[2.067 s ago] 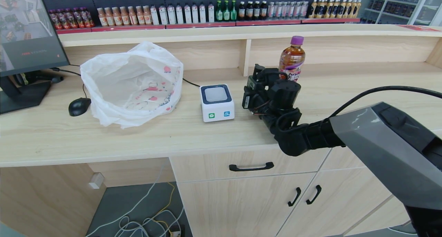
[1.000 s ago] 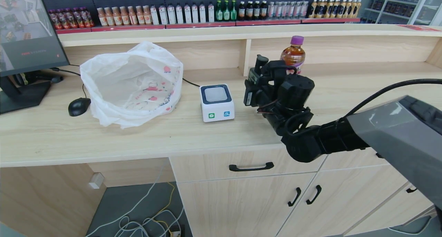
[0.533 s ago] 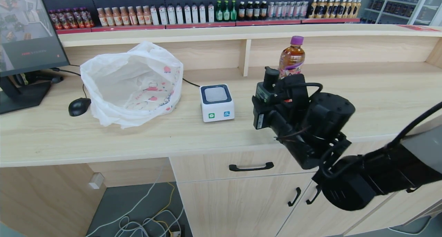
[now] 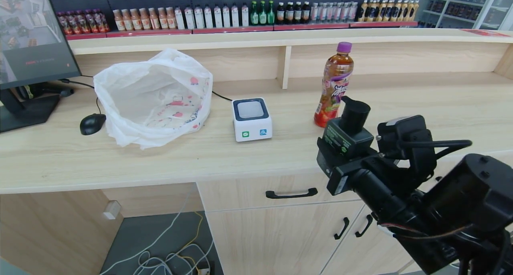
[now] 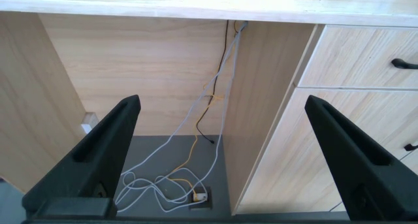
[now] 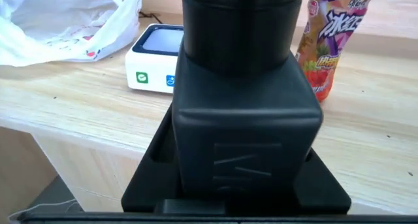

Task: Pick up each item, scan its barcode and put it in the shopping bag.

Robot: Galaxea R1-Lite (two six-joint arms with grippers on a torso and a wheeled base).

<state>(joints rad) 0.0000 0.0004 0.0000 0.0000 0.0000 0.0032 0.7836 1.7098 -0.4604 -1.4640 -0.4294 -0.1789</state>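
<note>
Right gripper [image 4: 353, 114], holding a black box-shaped item, sat just short of the upright bottle [image 4: 334, 84]; left gripper [image 5: 222, 106] gaped empty. A mid-body grasp was advisable, leaving the label [image 6: 330, 29] clear for the scanner [image 4: 252, 118].

A bottle [image 4: 334, 86] of amber drink with a purple cap and bright label stands upright on the bench [image 4: 200, 158]; to its left sits a small white box scanner [image 4: 251, 118], window up; further left a white shopping bag [image 4: 154, 96] stands open.
</note>
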